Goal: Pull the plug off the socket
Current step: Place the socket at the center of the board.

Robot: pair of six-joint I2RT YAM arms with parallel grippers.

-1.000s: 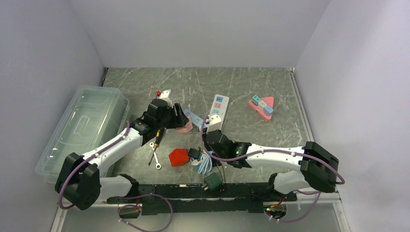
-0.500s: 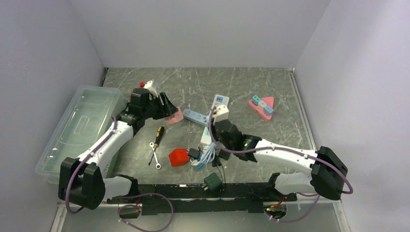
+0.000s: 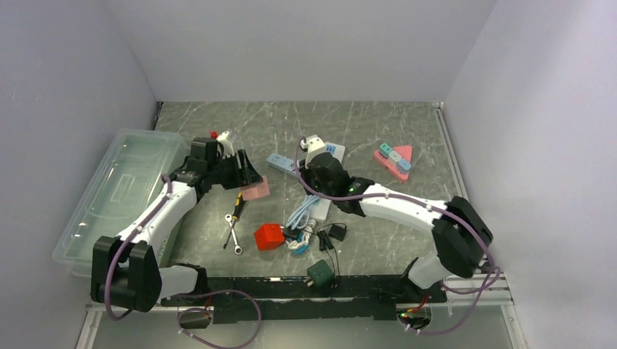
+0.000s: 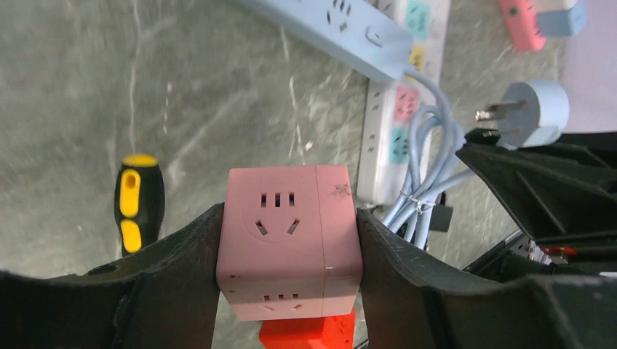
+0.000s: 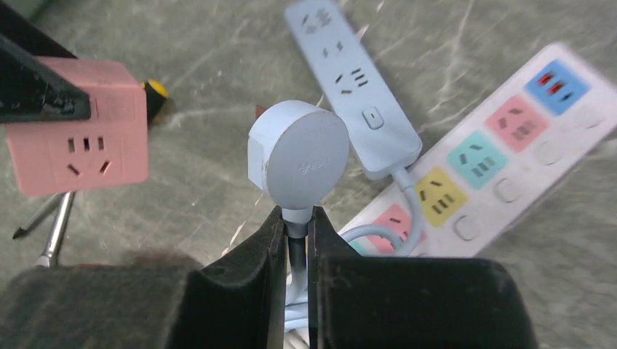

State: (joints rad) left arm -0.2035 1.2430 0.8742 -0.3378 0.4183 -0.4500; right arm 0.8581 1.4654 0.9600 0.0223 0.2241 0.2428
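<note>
My left gripper (image 4: 287,251) is shut on the pink cube socket (image 4: 287,233), one finger on each side, and holds it above the table (image 3: 255,191). Its front outlet is empty. My right gripper (image 5: 295,225) is shut on the neck of the light blue round plug (image 5: 298,160), which is clear of the pink cube (image 5: 76,134) and to its right. The plug's pins show in the left wrist view (image 4: 535,109). Its cord runs to the light blue power strip (image 5: 349,80). In the top view the right gripper (image 3: 314,156) sits right of the left gripper (image 3: 246,182).
A white power strip (image 5: 495,160) with coloured outlets lies under the right arm. A screwdriver (image 3: 237,203), wrench (image 3: 233,236), red cube (image 3: 268,236), black adapter (image 3: 337,233) and green cube (image 3: 320,273) lie near. A clear bin (image 3: 120,196) is at the left, a pink triangular strip (image 3: 394,160) at the far right.
My right gripper has swung from the near middle to the far middle with the plug. My left gripper has moved left with the pink cube. The blue strip was dragged farther away.
</note>
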